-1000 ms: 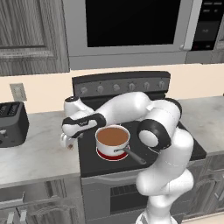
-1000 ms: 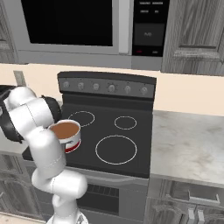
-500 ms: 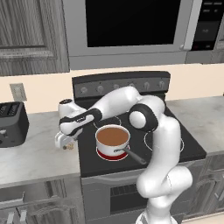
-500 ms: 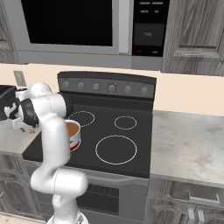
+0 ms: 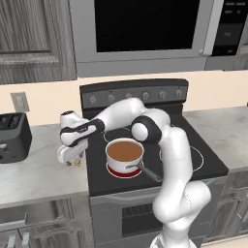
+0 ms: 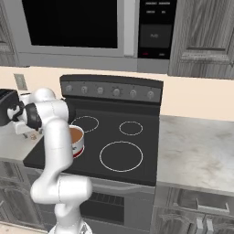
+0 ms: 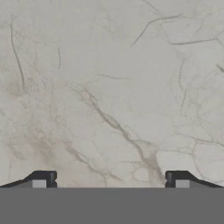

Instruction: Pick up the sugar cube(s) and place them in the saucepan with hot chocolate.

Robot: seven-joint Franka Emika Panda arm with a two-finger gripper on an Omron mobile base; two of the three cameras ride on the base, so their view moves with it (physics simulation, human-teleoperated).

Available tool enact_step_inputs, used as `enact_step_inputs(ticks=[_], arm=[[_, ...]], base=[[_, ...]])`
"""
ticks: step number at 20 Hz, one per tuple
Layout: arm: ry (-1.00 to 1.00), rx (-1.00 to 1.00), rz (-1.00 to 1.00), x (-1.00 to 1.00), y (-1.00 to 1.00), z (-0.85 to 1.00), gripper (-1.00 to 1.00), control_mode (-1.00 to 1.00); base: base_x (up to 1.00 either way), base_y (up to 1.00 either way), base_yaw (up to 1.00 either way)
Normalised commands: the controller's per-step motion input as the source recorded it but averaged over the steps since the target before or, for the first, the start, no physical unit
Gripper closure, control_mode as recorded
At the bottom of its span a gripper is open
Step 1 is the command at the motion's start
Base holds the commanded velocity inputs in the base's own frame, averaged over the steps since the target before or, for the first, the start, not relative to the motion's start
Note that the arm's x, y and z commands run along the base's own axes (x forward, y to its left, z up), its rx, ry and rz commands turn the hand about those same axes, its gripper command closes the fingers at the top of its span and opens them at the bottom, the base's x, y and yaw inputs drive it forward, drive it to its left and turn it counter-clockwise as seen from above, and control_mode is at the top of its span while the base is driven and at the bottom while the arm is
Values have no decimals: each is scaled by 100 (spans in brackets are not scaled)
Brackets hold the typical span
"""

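Observation:
The sugar cube (image 5: 77, 162) is a tiny tan speck on the marble counter, just left of the stove's edge; it also shows as a small tan speck (image 6: 33, 135) in the right base view. My gripper (image 5: 68, 156) hangs low over the counter right beside the cube, slightly to its left. In the hand view the gripper (image 7: 110, 179) is open, its fingertips (image 7: 43, 177) wide apart over bare marble with nothing between them. The saucepan (image 5: 125, 153) with brown hot chocolate stands on the front left burner, its dark handle pointing toward the front right. My arm partly hides the saucepan (image 6: 77, 138) in the right base view.
A black toaster (image 5: 13, 137) stands at the far left of the counter (image 5: 34, 169). The black stove top (image 6: 121, 146) has other burners free. Control knobs line the back panel (image 5: 135, 95), and a microwave (image 5: 145, 29) hangs above.
My arm has edged slightly further left over the counter, and the gripper has come down close to the marble beside the sugar cube.

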Motion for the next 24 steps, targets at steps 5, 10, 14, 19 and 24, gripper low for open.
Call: enact_step_inputs(ticks=[5, 10, 14, 19, 24], arm=[[1, 0, 3, -15, 0, -16, -100, -100], [-3, 0, 0, -32, -10, -8, -100, -100], [0, 0, 0, -20, -16, -8, -100, -100], [0, 0, 2, 2, -2, -9, -100, -100], [0, 0, 4, 3, 0, -3, -100, -100]], base=[[0, 0, 0], [0, 0, 0], [0, 0, 0], [0, 0, 0], [0, 0, 0]])
